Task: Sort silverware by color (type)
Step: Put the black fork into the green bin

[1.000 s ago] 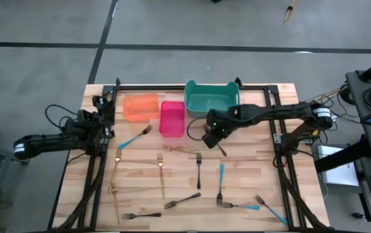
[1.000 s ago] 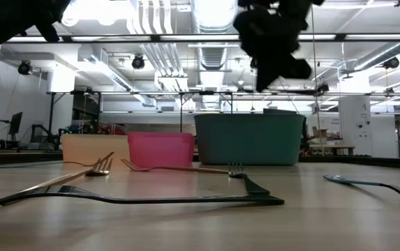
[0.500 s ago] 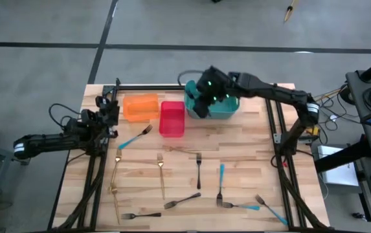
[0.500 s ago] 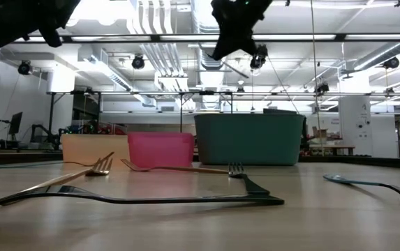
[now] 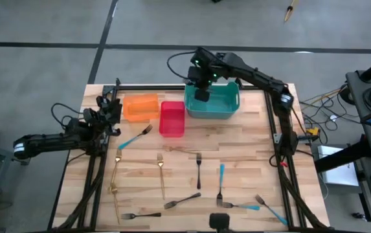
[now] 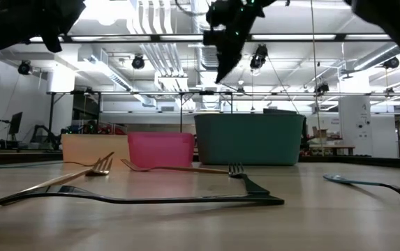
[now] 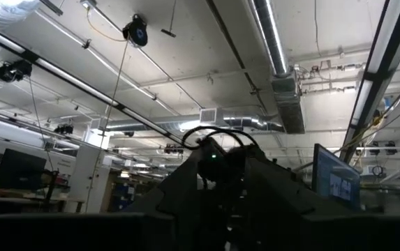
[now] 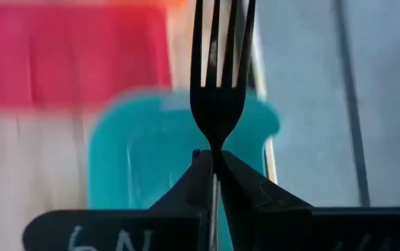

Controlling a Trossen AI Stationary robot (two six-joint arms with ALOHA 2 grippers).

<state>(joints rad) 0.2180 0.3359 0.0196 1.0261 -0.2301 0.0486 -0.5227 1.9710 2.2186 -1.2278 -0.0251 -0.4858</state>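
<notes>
- Dark grey fork [image 8: 218, 84]: handle hidden between the right gripper [image 8: 216, 166] fingers, which clamp its neck, tines projecting beyond.
- Held over the teal bin [image 5: 227, 107], upper centre.
- Left gripper [image 5: 111, 110]: part open.

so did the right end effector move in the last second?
Yes. The right end effector, shut on a dark fork, went from near the table's middle, below the teal bin, up to above that bin's left rim.

Light source: ceiling strip lights [image 6: 186, 38], bright, glaring.
Blur: red bin [image 8: 74, 56] and teal bin [image 8: 151, 160] beyond right gripper [image 8: 216, 162].
Arms: backlit silhouettes.
</notes>
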